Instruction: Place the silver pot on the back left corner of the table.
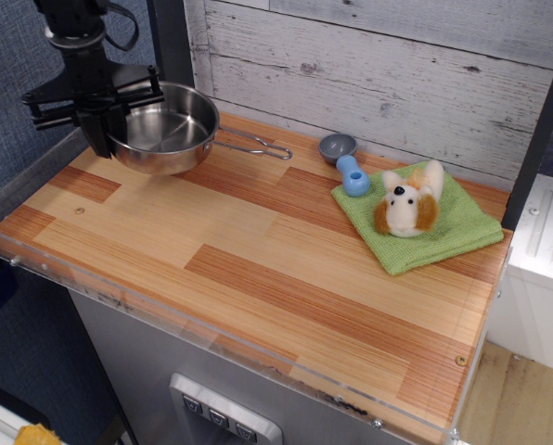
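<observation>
Stainless, rigid, slick and probably light silver pot (pixel 165 130), clamped at its left rim by gripper (pixel 98 119), best taken by rim.

the silver pot (pixel 163 128) is held just above the back left corner of the table (pixel 258 269), its wire loop handle running along the back edge toward the right. the black claw (pixel 103 130) grips the pot's left rim. near the back right corner a green cloth (pixel 453 232) carries a small toy dog (pixel 406 206), with a blue-handled grey scoop (pixel 343 159) just beside the cloth.
</observation>
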Robot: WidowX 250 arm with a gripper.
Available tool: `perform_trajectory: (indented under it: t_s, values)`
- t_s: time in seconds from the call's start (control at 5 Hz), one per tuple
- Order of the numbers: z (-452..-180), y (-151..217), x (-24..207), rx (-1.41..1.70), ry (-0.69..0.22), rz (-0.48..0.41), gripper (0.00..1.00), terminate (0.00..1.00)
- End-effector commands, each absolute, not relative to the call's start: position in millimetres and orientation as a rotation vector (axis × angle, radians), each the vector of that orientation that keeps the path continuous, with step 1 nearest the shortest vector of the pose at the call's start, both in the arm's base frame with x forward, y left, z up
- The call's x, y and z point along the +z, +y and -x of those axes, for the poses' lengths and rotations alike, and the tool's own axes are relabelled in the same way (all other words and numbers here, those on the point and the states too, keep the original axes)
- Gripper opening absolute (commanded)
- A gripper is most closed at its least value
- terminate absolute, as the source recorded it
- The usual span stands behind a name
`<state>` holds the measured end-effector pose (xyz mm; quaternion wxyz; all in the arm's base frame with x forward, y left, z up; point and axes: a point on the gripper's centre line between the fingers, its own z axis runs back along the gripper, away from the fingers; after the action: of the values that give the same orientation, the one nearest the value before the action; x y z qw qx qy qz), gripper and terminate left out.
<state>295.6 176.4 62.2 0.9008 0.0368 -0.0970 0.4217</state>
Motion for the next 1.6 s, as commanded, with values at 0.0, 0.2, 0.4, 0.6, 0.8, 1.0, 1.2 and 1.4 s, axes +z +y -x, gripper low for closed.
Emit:
perform_trajectory:
  t_s: [0.0,0.2,0.4,0.6,0.8,1.0,1.2,1.4]
  values:
    - [-314,198,62,0.883,-0.245,-0.074,0.00,0.00]
    - [-317,200,51,0.880,-0.226,-0.061,0.00,0.00]
    - [-316,199,42,0.887,-0.209,-0.044,0.00,0.00]
    - [-316,198,41,0.893,-0.203,-0.029,0.00,0.00]
    - [-315,197,37,0.904,-0.188,-0.008,0.00,0.00]
    - [-313,198,35,0.949,-0.169,-0.042,1.00,0.00]
    - [-310,202,35,0.957,-0.162,-0.063,1.00,0.00]
    - [-309,202,35,0.956,-0.159,-0.070,1.00,0.00]
